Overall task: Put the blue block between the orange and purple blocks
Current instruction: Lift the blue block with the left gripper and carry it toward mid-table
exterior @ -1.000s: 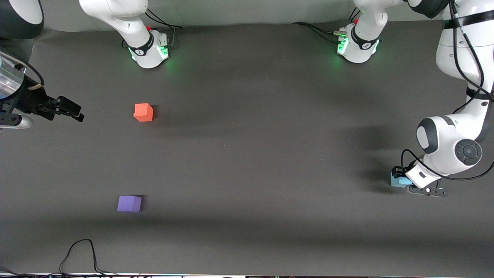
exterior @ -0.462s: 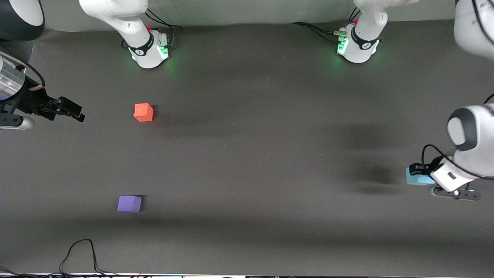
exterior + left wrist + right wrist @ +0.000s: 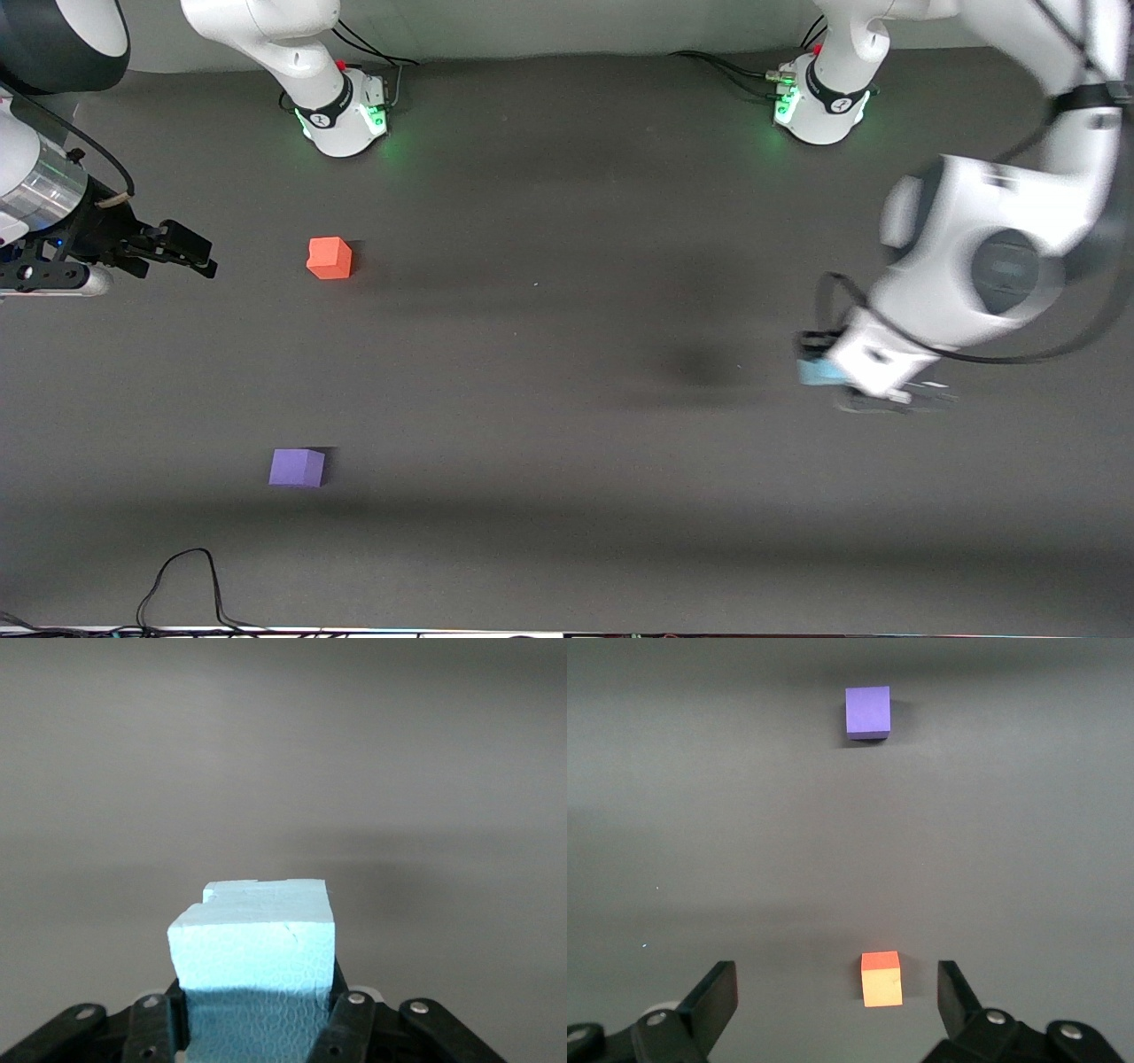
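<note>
My left gripper [image 3: 819,370] is shut on the light blue block [image 3: 813,372] and holds it in the air over the table toward the left arm's end. In the left wrist view the blue block [image 3: 257,966] fills the space between the fingers [image 3: 350,1023]. The orange block [image 3: 330,258] sits on the table toward the right arm's end. The purple block [image 3: 297,467] lies nearer to the front camera than the orange one. My right gripper [image 3: 173,250] is open and empty beside the orange block, which shows in its wrist view [image 3: 881,979] with the purple block [image 3: 867,711].
A black cable [image 3: 182,580] loops on the table near its front edge, close to the purple block. The two arm bases [image 3: 345,115] stand along the table's back edge.
My left gripper has lifted the blue block off the table and carried it toward the middle of the table. My right gripper has shifted slightly toward the orange block.
</note>
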`<state>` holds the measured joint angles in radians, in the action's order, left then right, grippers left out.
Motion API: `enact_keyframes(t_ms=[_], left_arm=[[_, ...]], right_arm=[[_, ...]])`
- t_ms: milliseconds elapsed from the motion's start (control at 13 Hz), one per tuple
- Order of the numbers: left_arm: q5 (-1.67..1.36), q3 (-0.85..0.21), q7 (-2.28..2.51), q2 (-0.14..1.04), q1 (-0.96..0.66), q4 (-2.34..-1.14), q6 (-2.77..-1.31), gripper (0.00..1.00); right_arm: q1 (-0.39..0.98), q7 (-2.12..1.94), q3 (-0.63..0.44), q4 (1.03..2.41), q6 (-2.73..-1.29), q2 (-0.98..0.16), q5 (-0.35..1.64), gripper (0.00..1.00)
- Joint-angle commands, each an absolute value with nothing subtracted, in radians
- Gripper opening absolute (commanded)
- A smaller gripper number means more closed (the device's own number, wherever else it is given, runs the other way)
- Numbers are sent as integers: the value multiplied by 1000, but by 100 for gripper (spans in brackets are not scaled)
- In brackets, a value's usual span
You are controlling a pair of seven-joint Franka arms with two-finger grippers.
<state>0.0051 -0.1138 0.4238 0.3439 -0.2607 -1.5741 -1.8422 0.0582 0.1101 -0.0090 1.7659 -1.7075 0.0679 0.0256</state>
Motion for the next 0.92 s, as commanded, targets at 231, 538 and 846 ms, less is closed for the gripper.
enact_keyframes(t_ms=[231, 538, 846], left_arm=[[18, -100, 823, 592, -674, -1370, -1955, 52], [81, -98, 899, 777, -836, -1353, -2141, 52], [83, -97, 897, 857, -859, -1353, -2215, 52]], right_arm=[[63, 91, -25, 1778, -1712, 77, 31, 100], [64, 71, -23, 1778, -1704, 83, 32, 100], [64, 71, -23, 1778, -1712, 81, 32, 100]])
